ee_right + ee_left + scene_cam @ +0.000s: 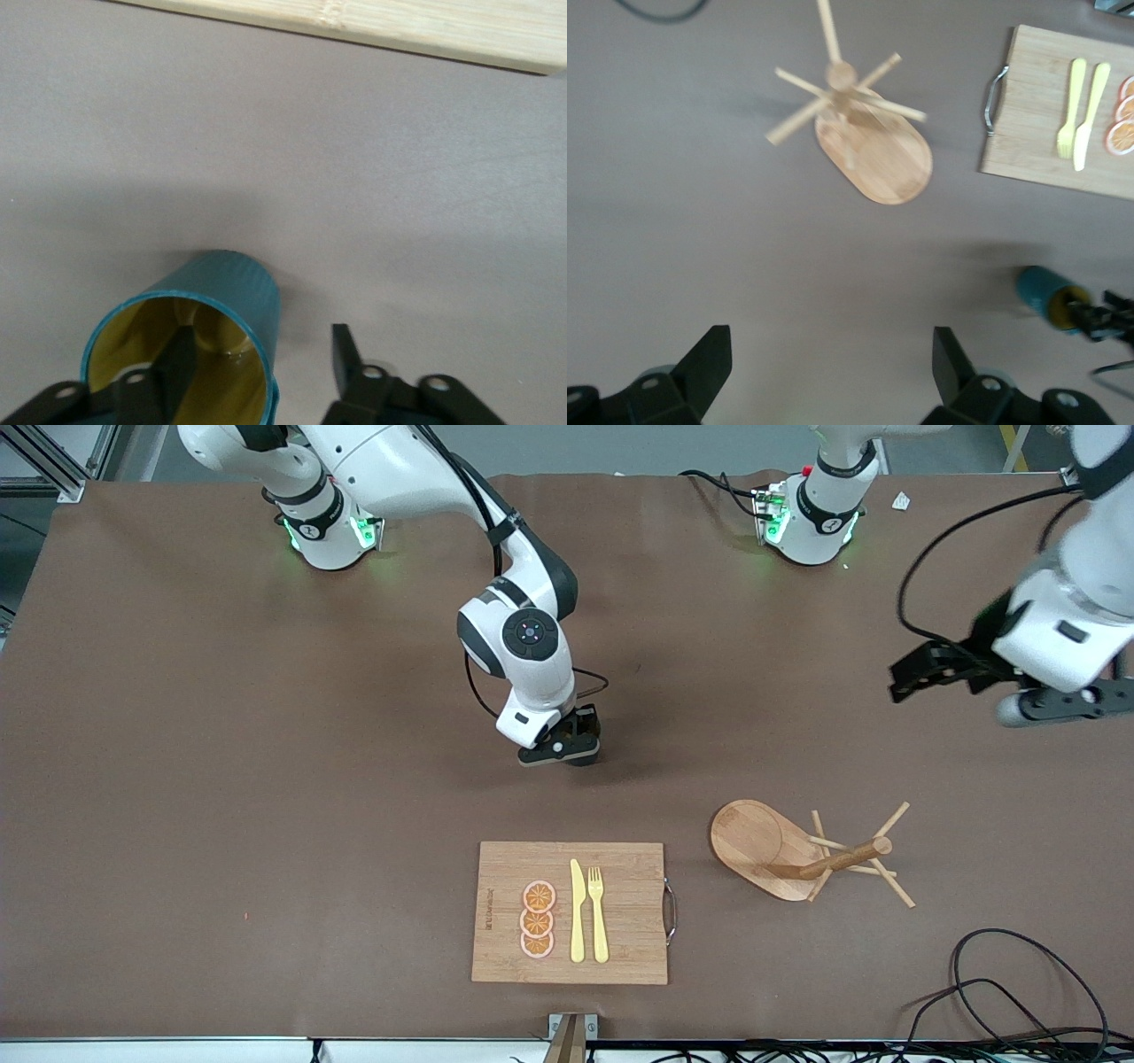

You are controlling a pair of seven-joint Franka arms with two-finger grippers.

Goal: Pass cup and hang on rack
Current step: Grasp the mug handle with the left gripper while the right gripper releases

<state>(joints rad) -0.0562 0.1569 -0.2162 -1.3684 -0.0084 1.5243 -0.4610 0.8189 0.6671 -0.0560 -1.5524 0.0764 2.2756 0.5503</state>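
Note:
The dark teal cup [221,310] with a mustard-yellow inside stands on the brown table. My right gripper [261,341] is open around its wall, with one finger inside the cup and the other outside. In the front view the right gripper [567,751] hides the cup. The left wrist view shows the cup [1041,294] with the right gripper at its mouth. The wooden rack [833,861] stands toward the left arm's end of the table, its pegs bare; it also shows in the left wrist view [877,150]. My left gripper [912,675] is open and empty in the air [831,354].
A bamboo cutting board [638,912] with a yellow knife, a yellow fork and three orange slices lies nearer to the front camera than the cup. Black cables [1019,992] lie at the table's front corner at the left arm's end.

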